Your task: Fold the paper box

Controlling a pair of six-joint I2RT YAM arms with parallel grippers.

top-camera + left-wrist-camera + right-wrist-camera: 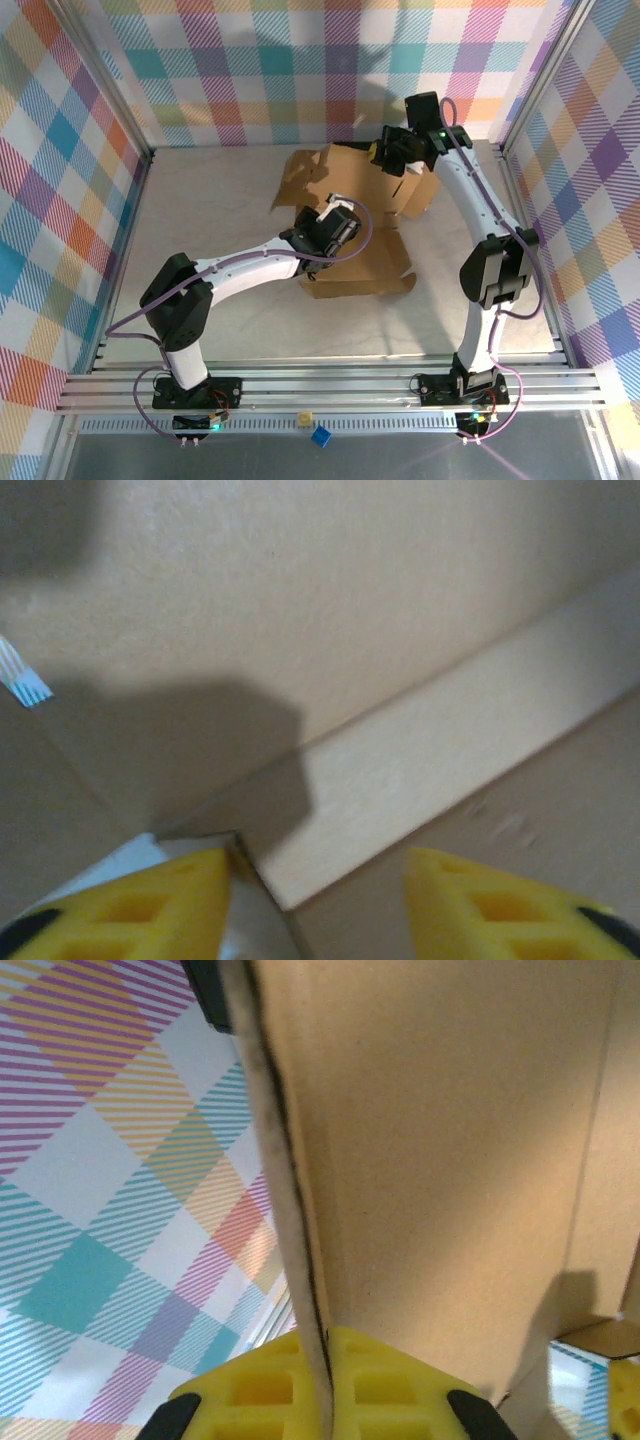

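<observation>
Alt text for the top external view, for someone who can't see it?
A partly folded brown paper box sits mid-table with both arms reaching onto it: the left gripper down over its flat centre, the right gripper at the raised far wall. Colourful checked walls enclose the table.

One brown cardboard paper box (365,262) on one table (220,200). Two white robot arms: a left arm (240,268) and a right arm (480,215). Two grippers, one per arm: the left gripper (338,210) and the right gripper (386,152) (each wrist view shows yellow fingers (150,905)). One small blue block (321,436) and one small yellow piece (303,416) by the front rail. Three plaid walls (300,70).
</observation>
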